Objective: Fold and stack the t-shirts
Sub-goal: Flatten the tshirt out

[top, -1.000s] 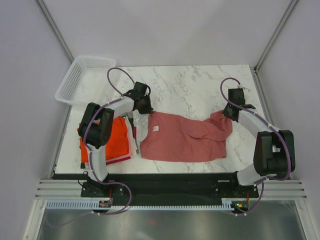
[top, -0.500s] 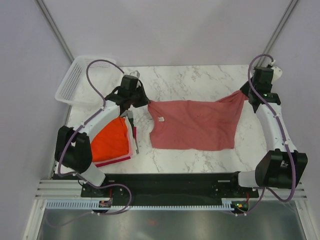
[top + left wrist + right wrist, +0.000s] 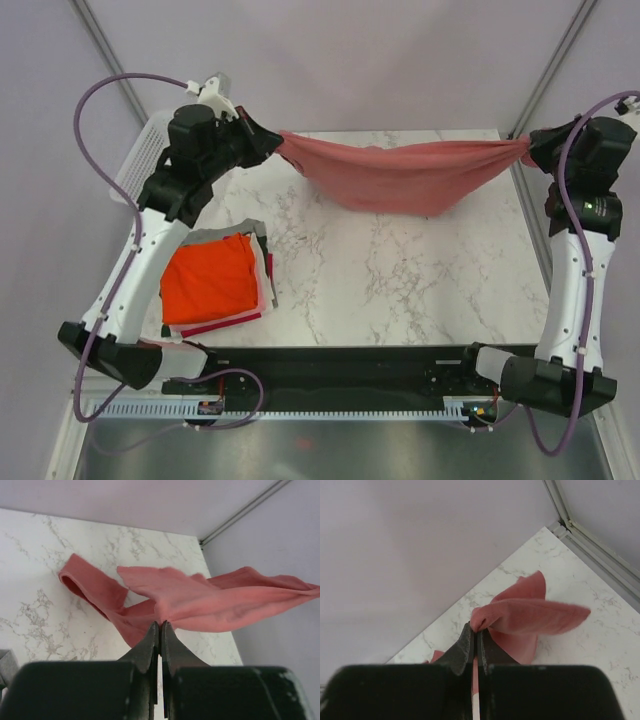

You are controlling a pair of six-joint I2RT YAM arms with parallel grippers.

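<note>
The dusty pinkish-red t-shirt (image 3: 400,178) hangs stretched in the air between both grippers, above the far part of the marble table (image 3: 400,280). My left gripper (image 3: 274,141) is shut on its left end; the left wrist view shows the cloth (image 3: 200,605) pinched at the fingertips (image 3: 161,625). My right gripper (image 3: 533,150) is shut on its right end; the right wrist view shows the cloth (image 3: 530,616) in the tips (image 3: 476,629). A stack of folded t-shirts, bright orange-red on top (image 3: 205,280), lies at the table's left, with grey and pink/white edges (image 3: 266,275).
A white plastic mesh basket (image 3: 135,170) stands at the far left corner, partly behind my left arm. Metal frame posts (image 3: 540,80) rise at the back corners. The black base rail (image 3: 340,365) runs along the near edge.
Both grippers have risen and moved far apart toward the back, lifting the pinkish-red t-shirt off the table. It lay flat one second ago and now hangs stretched between them.
</note>
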